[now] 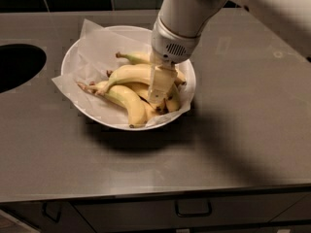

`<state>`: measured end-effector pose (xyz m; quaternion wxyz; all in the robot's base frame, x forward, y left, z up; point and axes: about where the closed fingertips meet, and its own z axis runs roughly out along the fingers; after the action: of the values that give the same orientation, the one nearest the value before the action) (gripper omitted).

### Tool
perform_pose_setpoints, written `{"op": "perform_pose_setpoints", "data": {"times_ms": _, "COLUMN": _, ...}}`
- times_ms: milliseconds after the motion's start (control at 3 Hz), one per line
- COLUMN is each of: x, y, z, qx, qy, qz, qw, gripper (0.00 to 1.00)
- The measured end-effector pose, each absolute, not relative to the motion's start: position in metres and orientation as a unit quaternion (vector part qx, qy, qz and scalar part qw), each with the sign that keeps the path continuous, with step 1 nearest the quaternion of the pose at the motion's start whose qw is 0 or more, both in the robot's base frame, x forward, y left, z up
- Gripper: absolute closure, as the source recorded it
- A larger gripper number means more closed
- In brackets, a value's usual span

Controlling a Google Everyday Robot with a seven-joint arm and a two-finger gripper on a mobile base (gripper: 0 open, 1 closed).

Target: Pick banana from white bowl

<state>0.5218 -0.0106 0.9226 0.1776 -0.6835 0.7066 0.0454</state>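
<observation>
The white bowl (73,62), lined with crinkled white paper, sits on the grey counter and holds several bananas. The banana (129,74), long, arched and all yellow, lies across the middle of the pile with its stem end pointing left. My gripper (158,92) reaches down from the upper right into the bowl. It lies across the right part of that banana and hides it there. A thick banana (127,103) lies in front, and a slimmer one (135,57) lies behind.
A dark round opening (17,64) is cut into the counter at the left. The counter's front edge runs above drawers with a handle (193,208). Dark tiles line the wall behind. My arm (189,8) casts a shadow to the right of the bowl.
</observation>
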Motion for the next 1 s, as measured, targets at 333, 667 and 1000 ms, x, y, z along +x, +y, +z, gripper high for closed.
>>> {"op": "perform_pose_setpoints", "data": {"times_ms": 333, "x": 0.5252, "y": -0.0109, "z": 0.9201, "qx": -0.676, "qy": 0.713, "qz": 0.044, "qw": 0.183, "gripper": 0.35}}
{"op": "perform_pose_setpoints", "data": {"times_ms": 667, "x": 0.5294, "y": -0.0093, "z": 0.9202, "qx": -0.660, "qy": 0.725, "qz": 0.043, "qw": 0.193, "gripper": 0.35}}
{"op": "perform_pose_setpoints", "data": {"times_ms": 1000, "x": 0.5326, "y": -0.0062, "z": 0.9204, "qx": -0.647, "qy": 0.734, "qz": 0.041, "qw": 0.203, "gripper": 0.33}}
